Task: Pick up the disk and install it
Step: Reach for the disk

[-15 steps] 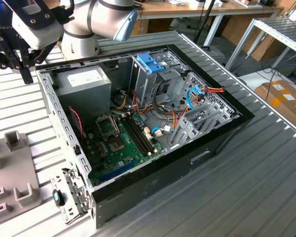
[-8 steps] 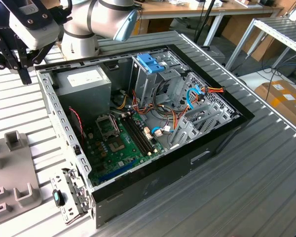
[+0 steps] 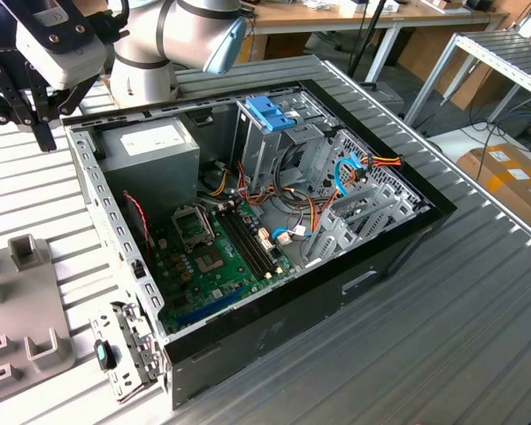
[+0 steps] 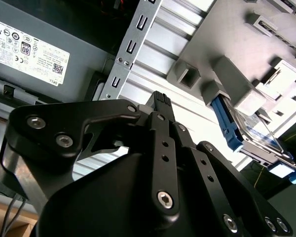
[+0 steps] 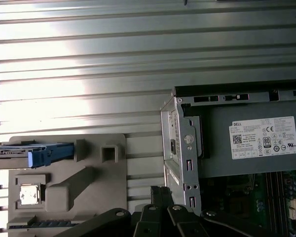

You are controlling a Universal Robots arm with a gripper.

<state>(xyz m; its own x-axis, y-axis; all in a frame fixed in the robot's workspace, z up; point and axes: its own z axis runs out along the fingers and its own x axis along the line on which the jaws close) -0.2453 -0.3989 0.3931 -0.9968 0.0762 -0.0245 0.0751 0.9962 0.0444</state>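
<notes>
The disk [image 5: 32, 153] stands on edge in a slot of the grey fixture [image 5: 69, 197], its blue side rail facing me; in the second wrist view the disk [image 4: 256, 136] shows its silver casing and blue rail. My gripper [image 3: 37, 124] hangs above the ribbed table at the exterior view's left, just outside the case corner by the power supply. It is well apart from the disk. Its black fingers [image 5: 160, 197] sit together, shut with nothing between them, and the fingertips [image 4: 160, 100] show the same in the second wrist view.
The open computer case [image 3: 274, 204] lies on the ribbed metal table [image 3: 442, 336]. Inside are a grey power supply [image 3: 150, 143] with a white label, the motherboard [image 3: 217, 257], cables, and a drive cage with a blue latch [image 3: 270, 113]. The grey fixture [image 3: 22, 301] lies beside the case.
</notes>
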